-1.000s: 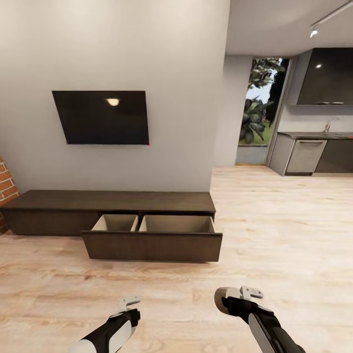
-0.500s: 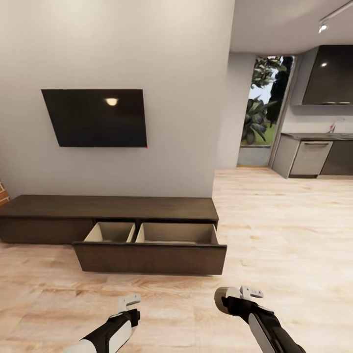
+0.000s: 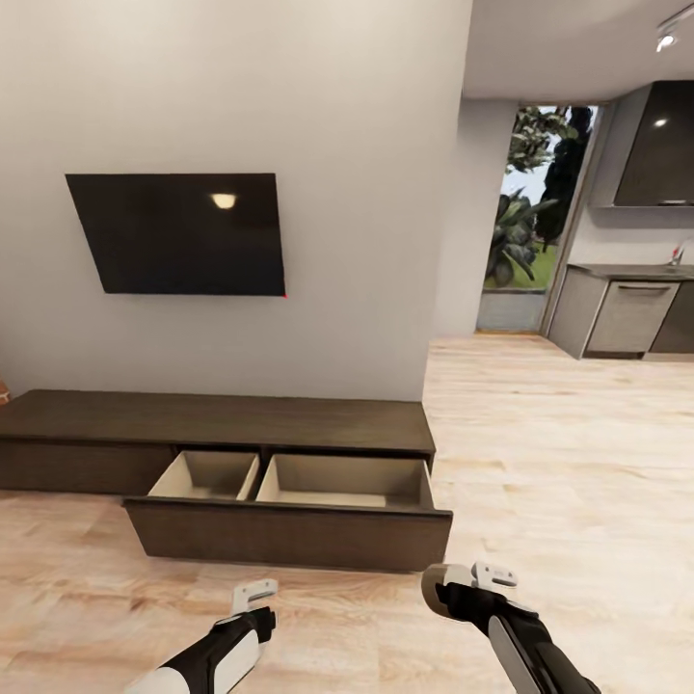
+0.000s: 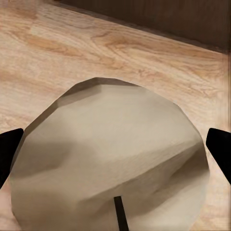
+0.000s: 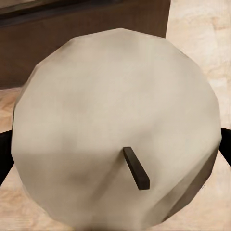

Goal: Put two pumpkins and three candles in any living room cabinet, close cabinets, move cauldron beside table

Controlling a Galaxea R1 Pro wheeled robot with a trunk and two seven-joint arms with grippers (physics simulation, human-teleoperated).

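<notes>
No text, label or number can be read anywhere.

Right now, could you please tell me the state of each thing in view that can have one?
Cabinet: closed except for one drawer.
Drawer: pulled out, both compartments empty.
Left gripper: jaws shut on a candle.
Right gripper: jaws shut on another candle.
TV: off.

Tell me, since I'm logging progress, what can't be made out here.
- Head view: the drawer front hides the near floor of both compartments.
- Head view: the picture's edge cuts off the cabinet at its left end.
- Wrist views: the left candle and right candle hide the floor ahead.
</notes>
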